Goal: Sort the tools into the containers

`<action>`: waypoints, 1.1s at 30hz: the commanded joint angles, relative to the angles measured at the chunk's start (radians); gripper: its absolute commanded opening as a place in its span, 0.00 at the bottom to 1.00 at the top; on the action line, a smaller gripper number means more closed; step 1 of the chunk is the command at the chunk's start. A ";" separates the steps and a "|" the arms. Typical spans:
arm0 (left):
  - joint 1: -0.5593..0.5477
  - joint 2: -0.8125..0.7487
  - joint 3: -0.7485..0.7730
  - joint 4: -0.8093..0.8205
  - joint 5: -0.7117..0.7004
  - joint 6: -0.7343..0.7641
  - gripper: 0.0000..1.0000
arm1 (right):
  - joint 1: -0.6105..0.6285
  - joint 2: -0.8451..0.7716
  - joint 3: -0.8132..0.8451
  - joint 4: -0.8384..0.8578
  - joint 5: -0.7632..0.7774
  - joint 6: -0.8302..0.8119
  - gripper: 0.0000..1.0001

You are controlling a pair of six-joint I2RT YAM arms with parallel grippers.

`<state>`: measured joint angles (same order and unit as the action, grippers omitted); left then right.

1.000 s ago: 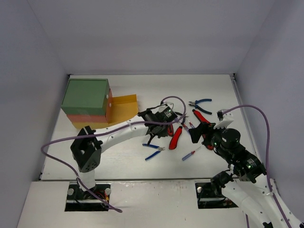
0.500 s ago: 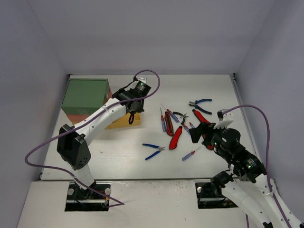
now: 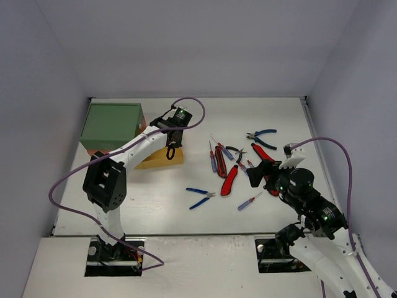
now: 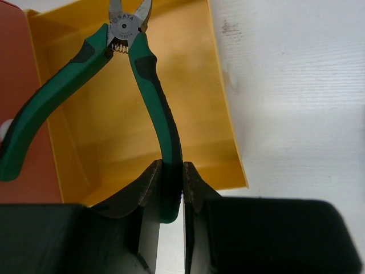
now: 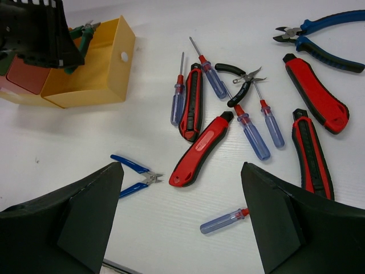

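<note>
My left gripper point(image 4: 170, 177) is shut on one handle of green-handled pliers point(image 4: 145, 74), which it holds over the pulled-out yellow drawer point(image 4: 114, 142). From above, that gripper point(image 3: 172, 149) sits just right of the cabinet with its green top point(image 3: 111, 124). The other tools lie spread on the table: small blue pliers point(image 5: 134, 177), red-and-black utility knives point(image 5: 199, 149), blue-and-red screwdrivers point(image 5: 224, 221), black pliers point(image 5: 239, 80) and larger blue pliers point(image 5: 322, 37). My right gripper point(image 5: 181, 171) hovers open above them, holding nothing.
The orange-red drawer point(image 4: 23, 114) is next to the yellow one, on its left. A purple cable point(image 3: 192, 108) loops over the left wrist. White walls enclose the table on three sides. The tool pile lies between the cabinet and the right arm point(image 3: 310, 198).
The left arm has carried the green pliers from the tool pile leftward to above the yellow drawer. The right arm has not moved.
</note>
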<state>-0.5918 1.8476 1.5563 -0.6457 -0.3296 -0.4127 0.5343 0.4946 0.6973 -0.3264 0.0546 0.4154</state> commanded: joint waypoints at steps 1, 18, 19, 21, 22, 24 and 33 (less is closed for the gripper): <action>0.003 -0.032 -0.024 0.088 -0.005 0.004 0.00 | 0.013 0.006 0.027 0.047 0.031 0.005 0.82; -0.014 -0.150 -0.184 0.147 0.114 0.014 0.00 | 0.015 0.025 0.027 0.048 0.031 0.003 0.82; -0.014 -0.155 -0.186 0.149 0.106 0.020 0.00 | 0.015 0.025 0.027 0.047 0.031 0.003 0.82; -0.014 -0.159 -0.180 0.156 0.082 0.039 0.00 | 0.015 0.029 0.027 0.049 0.031 0.000 0.82; -0.014 -0.158 -0.174 0.162 0.070 0.047 0.00 | 0.015 0.031 0.027 0.049 0.029 0.000 0.82; -0.012 -0.152 -0.159 0.179 0.052 0.074 0.00 | 0.015 0.032 0.028 0.049 0.028 0.000 0.82; 0.015 -0.083 -0.095 0.224 0.026 0.121 0.00 | 0.015 0.024 0.027 0.049 0.030 0.002 0.82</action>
<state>-0.5981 1.7731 1.3739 -0.5032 -0.2484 -0.3214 0.5392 0.5056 0.6975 -0.3267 0.0639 0.4175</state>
